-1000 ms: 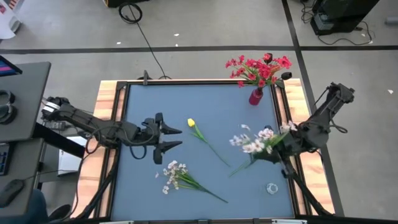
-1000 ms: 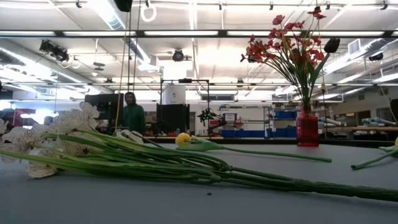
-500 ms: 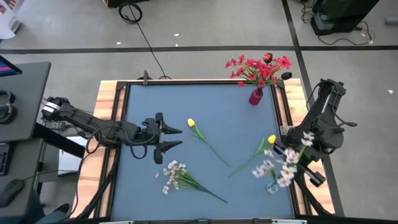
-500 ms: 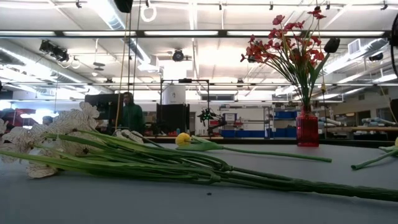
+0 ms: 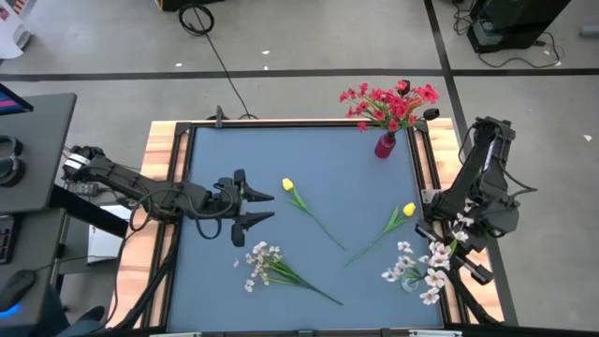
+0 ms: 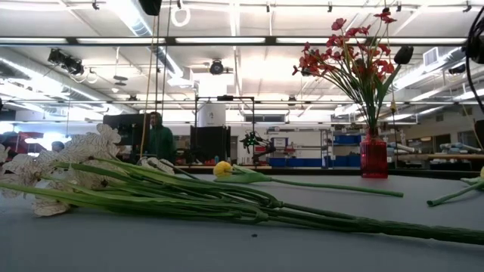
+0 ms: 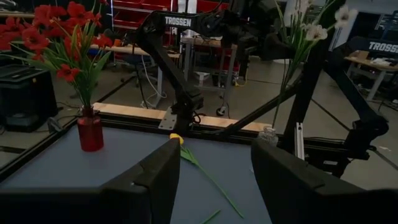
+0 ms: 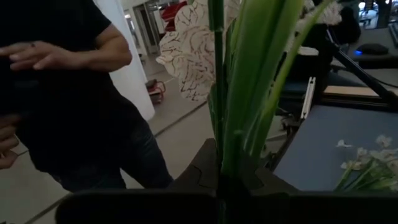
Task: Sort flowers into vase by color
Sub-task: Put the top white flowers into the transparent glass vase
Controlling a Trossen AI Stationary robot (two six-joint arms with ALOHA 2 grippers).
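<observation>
My right gripper (image 5: 448,245) is shut on a spray of white flowers (image 5: 421,269) at the table's near right corner, above a small clear vase (image 5: 409,282). My left gripper (image 5: 258,208) hangs open and level over the table's left half, touching nothing. Red flowers (image 5: 390,101) stand with their stems in a red vase (image 5: 385,146) at the far right. Two yellow tulips (image 5: 288,185) (image 5: 409,210) lie flat on the blue tabletop. A second white spray (image 5: 263,263) lies flat near the front edge. My right gripper pinches the spray's bunched green stems (image 8: 227,155) between its two fingers. The fingers are level and lie across the stems. The spray stands about upright and lifted clear of the table, with its blossoms (image 8: 193,43) above the fingers. Its lower end is hidden.
A raised wooden and black frame (image 5: 167,178) runs round the tabletop. A person in a dark shirt (image 8: 68,93) stands just beyond the table's near right corner. A desk (image 5: 28,150) stands left of the table.
My right gripper has swung toward the table's near edge, still shut on the white spray, carrying it from above the table's right middle to above the clear vase. The yellow tulip that lay beneath the spray now shows.
</observation>
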